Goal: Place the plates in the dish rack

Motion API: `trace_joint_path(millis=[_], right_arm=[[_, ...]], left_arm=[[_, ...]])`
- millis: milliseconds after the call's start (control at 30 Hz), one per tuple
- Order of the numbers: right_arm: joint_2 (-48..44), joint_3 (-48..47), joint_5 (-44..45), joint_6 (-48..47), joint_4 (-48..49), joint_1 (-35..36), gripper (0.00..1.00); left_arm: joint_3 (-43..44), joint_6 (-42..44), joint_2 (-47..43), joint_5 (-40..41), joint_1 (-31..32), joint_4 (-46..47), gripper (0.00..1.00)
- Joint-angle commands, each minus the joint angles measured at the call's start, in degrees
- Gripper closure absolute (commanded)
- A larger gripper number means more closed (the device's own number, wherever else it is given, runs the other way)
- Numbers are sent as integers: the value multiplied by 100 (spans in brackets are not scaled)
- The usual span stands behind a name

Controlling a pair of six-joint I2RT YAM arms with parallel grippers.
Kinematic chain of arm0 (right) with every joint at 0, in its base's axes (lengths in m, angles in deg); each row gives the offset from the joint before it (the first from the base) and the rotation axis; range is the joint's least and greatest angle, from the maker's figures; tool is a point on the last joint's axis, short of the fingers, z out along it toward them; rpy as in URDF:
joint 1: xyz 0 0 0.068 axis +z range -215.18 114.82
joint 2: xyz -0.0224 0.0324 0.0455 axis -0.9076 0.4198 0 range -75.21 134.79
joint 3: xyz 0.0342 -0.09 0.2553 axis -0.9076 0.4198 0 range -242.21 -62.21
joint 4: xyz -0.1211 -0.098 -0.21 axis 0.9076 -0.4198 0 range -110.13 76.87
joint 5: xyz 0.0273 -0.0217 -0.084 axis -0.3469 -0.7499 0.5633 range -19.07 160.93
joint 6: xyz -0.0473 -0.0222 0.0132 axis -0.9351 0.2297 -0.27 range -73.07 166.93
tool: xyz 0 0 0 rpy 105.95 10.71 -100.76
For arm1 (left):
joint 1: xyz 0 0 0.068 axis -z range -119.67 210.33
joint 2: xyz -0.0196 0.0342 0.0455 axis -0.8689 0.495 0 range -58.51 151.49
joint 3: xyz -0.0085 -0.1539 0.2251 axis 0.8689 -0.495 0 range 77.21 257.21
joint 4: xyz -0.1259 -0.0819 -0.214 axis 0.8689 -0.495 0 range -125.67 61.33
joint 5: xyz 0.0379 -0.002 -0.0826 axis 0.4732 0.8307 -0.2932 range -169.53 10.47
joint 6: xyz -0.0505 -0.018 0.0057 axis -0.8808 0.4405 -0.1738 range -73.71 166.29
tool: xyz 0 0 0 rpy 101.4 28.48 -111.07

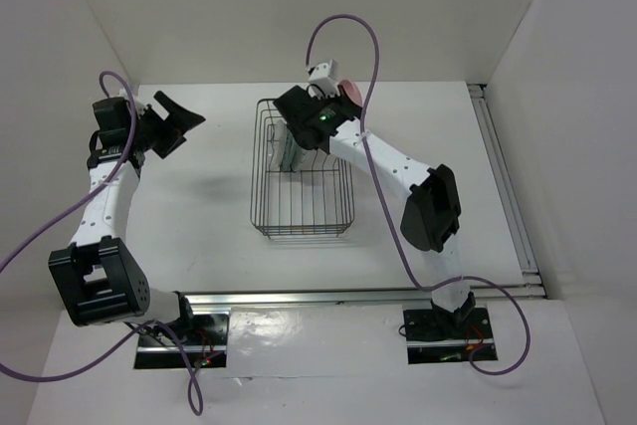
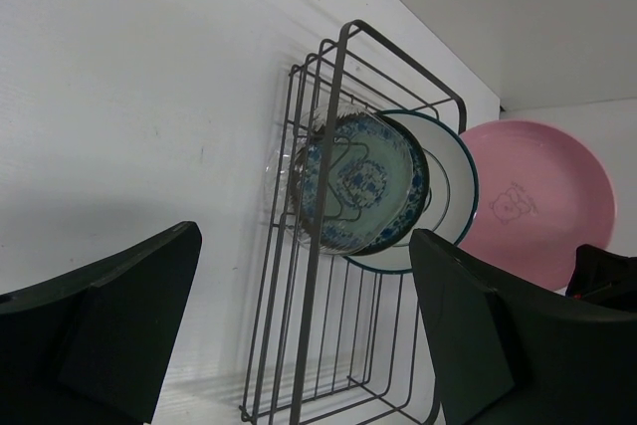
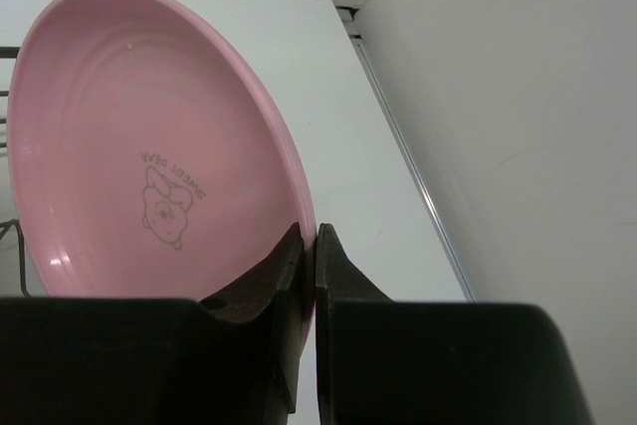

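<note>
The dark wire dish rack [image 1: 304,174] stands mid-table and also shows in the left wrist view [image 2: 333,276]. Upright in its far end are the teal-blue patterned plate [image 2: 363,181], the plate with a dark ringed rim [image 2: 450,178] behind it, and a small clear wavy-edged plate [image 2: 295,161] in front. My right gripper [image 3: 316,246] is shut on the rim of the pink plate [image 3: 149,136], holding it upright just beyond the rack's far end [image 1: 347,93] [image 2: 537,196]. My left gripper [image 1: 177,118] is open and empty, left of the rack, facing it [image 2: 309,345].
White walls close the table at the back and both sides. A metal rail [image 1: 508,186] runs along the table's right edge. The right arm [image 1: 388,161] reaches across the rack's right side.
</note>
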Motion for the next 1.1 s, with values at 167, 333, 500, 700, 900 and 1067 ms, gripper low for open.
trace_joint_path(millis=[167, 333, 500, 700, 900, 1067], right_arm=[[33, -330, 413, 138, -7, 132, 100], [147, -330, 553, 252, -173, 185, 100], [200, -514, 685, 331, -235, 185, 100], [200, -708, 826, 279, -297, 185, 100], [262, -656, 826, 296, -376, 132, 100], [262, -585, 826, 296, -376, 132, 100]], left_arm=[[106, -63, -65, -185, -34, 309, 0], [106, -63, -65, -238, -34, 309, 0], [106, -63, -65, -290, -34, 362, 0], [106, -63, -65, -291, -34, 362, 0], [53, -63, -65, -343, -34, 415, 0], [53, -116, -65, -396, -34, 415, 0]])
